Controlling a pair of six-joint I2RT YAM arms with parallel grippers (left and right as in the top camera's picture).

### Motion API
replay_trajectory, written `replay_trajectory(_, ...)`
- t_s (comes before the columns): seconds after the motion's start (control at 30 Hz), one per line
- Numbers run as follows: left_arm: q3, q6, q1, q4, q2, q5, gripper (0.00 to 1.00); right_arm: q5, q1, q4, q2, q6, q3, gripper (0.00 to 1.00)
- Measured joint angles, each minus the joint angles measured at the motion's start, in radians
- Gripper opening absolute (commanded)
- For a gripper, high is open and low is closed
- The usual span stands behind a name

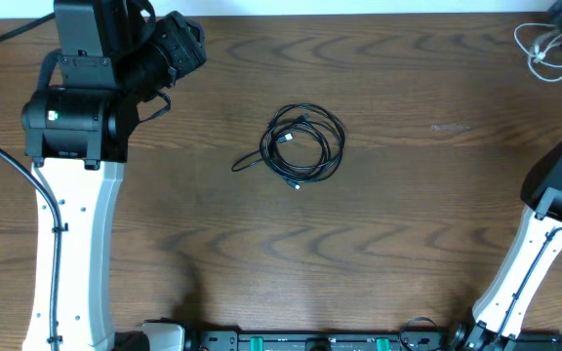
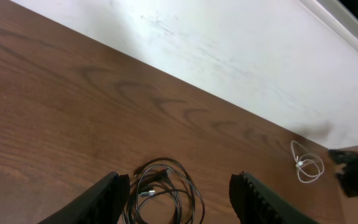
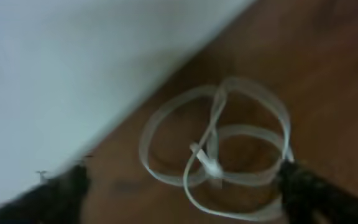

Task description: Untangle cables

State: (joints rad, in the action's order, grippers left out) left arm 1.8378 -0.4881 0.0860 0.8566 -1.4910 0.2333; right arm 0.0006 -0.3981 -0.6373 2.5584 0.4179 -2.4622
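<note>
Cables in two spots on the brown table point(image 1: 427, 253): black cable point(image 1: 303, 146) coiled loosely at mid-table, well apart from both arms; white cable point(image 1: 546, 51) bunched at the far right corner, near the table edge. Looks light, thin and limp in both cases; likely to sag and drag neighbouring loops along once lifted, so probably best taken at a free end or plug rather than mid-coil. On the black one, a loose tail sticking out at the left side of the coil: a fair place to pinch. On the white one, overlapping loops crossing at a small plug near the middle; an outer loop or that plug seems the easiest hold.

Spread open and empty: left gripper point(image 2: 179, 180), aimed at the black coil from well back. Also open and empty: right gripper point(image 3: 184, 177), hanging just over the white loops, touching nothing as far as can be told.

Right wrist view blurred; plug shape and exact crossings hard to read. Black coil cut off at the bottom of the left wrist view. Number of separate cords in that coil impossible to tell.
</note>
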Motion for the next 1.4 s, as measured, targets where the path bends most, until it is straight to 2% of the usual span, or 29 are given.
replay_trajectory(0.27, 0.0, 0.0, 0.0, 0.0, 0.0, 0.0, 0.57, 0.008, -0.021, -0.125, -0.033, -0.041, 0.003, 0.99)
replay_trajectory(0.4, 0.0, 0.021, 0.0, 0.001, 0.0, 0.0, 0.57, -0.008, -0.03, -0.233, -0.114, -0.092, 0.003, 0.99)
replay_trajectory(0.73, 0.0, 0.13, 0.0, 0.059, 0.0, 0.0, 0.57, -0.269, 0.005, -0.559, -0.416, -0.185, -0.012, 0.99)
replay_trajectory(0.97, 0.0, 0.227, 0.0, 0.172, 0.0, 0.0, 0.57, -0.338, 0.059, -0.694, -0.412, -0.242, -0.008, 0.98)
replay_trajectory(1.2, -0.02, 0.266, 0.0, 0.24, 0.0, 0.0, 0.57, -0.349, 0.123, -0.728, -0.409, -0.364, -0.007, 0.99)
replay_trajectory(1.4, -0.092, 0.287, 0.0, 0.256, 0.0, -0.003, 0.57, -0.356, 0.158, -0.812, -0.409, -0.413, -0.006, 0.99)
